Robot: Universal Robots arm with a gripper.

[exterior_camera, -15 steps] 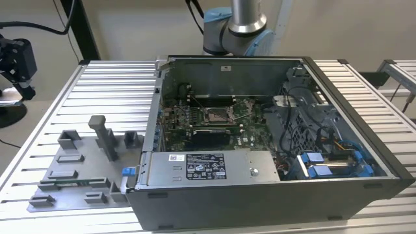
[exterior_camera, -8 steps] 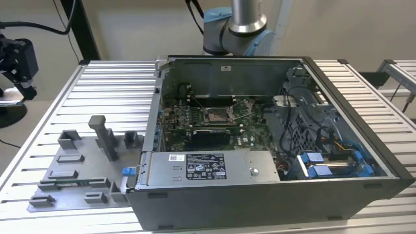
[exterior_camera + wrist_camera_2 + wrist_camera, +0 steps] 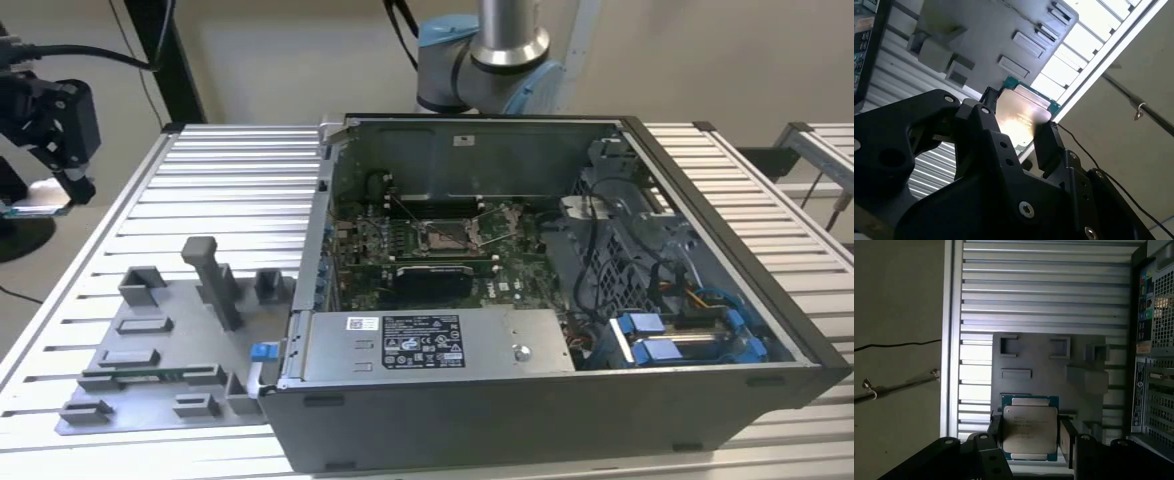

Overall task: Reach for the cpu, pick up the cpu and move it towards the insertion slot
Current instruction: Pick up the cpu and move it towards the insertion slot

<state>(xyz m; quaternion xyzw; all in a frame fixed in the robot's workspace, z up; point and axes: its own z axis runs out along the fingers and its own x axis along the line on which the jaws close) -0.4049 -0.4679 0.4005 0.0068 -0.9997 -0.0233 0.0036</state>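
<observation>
Gripper clamped on two opposite edges of the cpu, held aloft. In the exterior view, the insertion slot lies at three o'clock from it, well apart, inside the open computer case.

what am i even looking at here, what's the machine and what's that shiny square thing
It is a robot arm working beside an open computer case on a slatted table. The exterior view is taken from off the arm. Both wrist views come from cameras riding on the arm and look past its black gripper. The gripper is shut on the cpu, the shiny square chip. A grey tray lies on the table, and the insertion slot sits inside the case.
</observation>
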